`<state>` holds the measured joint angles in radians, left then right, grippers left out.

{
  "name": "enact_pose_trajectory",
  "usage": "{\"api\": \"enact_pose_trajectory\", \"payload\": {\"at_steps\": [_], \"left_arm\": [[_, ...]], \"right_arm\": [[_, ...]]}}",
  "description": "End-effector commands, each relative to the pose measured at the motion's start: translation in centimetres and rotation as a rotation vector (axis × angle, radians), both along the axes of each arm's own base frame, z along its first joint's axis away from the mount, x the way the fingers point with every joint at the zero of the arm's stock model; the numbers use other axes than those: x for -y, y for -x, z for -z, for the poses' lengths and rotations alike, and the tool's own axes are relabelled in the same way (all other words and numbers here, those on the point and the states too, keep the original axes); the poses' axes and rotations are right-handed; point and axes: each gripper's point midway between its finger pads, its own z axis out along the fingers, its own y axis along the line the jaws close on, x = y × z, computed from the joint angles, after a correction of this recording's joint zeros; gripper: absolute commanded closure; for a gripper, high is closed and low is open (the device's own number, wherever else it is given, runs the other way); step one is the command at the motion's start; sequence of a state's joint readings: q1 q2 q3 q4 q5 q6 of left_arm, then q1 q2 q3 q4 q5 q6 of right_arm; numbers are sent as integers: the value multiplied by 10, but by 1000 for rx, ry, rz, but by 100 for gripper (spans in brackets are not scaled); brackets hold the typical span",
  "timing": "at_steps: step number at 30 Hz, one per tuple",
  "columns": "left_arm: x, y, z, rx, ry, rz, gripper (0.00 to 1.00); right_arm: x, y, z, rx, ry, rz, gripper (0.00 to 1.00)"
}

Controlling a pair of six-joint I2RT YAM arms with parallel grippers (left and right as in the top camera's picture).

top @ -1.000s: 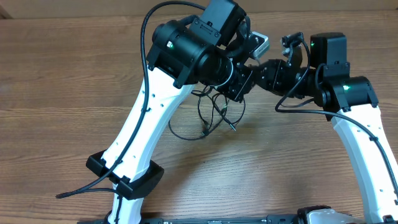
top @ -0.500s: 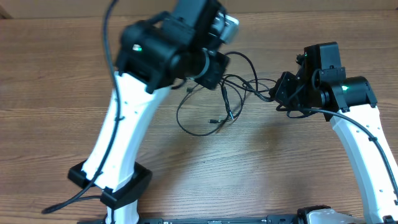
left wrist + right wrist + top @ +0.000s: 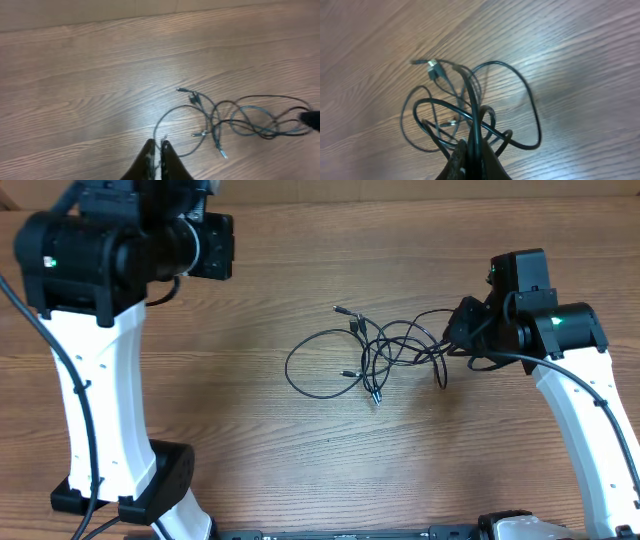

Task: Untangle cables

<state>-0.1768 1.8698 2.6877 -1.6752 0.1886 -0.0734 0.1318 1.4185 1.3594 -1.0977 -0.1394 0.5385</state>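
Observation:
The cables (image 3: 375, 355) are thin black cords with small plug ends, lying tangled in loops on the wooden table at the middle. They also show in the left wrist view (image 3: 220, 120) and in the right wrist view (image 3: 465, 110). My right gripper (image 3: 455, 340) is at the tangle's right end and is shut on a black cord, which runs up between its fingers (image 3: 473, 150). My left gripper (image 3: 156, 146) is shut and empty. It hangs high over the table, well left of the cables. In the overhead view its fingers are hidden by the left arm (image 3: 120, 250).
The wooden table (image 3: 300, 470) carries only the cables. A large loop (image 3: 305, 375) spreads to the tangle's left. The arms' thicker black wires run along each arm. A pale wall edge lies at the table's far side (image 3: 100, 12).
My left arm has swung far left and up, away from the cables, and no longer holds them. The cables have dropped and spread on the table. My right gripper keeps its hold.

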Motion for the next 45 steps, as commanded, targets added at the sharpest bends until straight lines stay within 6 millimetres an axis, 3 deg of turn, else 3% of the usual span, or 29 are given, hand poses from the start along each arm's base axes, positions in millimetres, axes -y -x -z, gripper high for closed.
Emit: {"api": "enact_pose_trajectory", "payload": {"at_steps": [1,2,3,8,15,24,30,37,45], "left_arm": [[20,6,-8,8,84,97,66],[22,6,-7,5,83,102,59],[26,5,-5,-2,85,111,58],[39,7,-4,-21,137,177,54],[67,13,-3,5,183,419,51],[99,23,-2,7,316,655,58],[116,37,-14,49,387,784,63],[135,49,-13,69,367,872,66],[151,45,9,23,314,895,67]], "right_arm": [[-40,-7,-21,107,-156,-241,96],[-61,-7,-35,173,-240,-364,96],[-90,-1,-62,291,-380,-565,96],[-124,13,-116,497,-612,-826,96],[-132,9,-149,620,-687,-890,96],[-133,-4,-176,701,-716,-863,96],[-133,-10,-191,737,-735,-832,96],[-131,-20,-202,741,-757,-757,96],[-131,-20,-217,752,-807,-733,96]]}}
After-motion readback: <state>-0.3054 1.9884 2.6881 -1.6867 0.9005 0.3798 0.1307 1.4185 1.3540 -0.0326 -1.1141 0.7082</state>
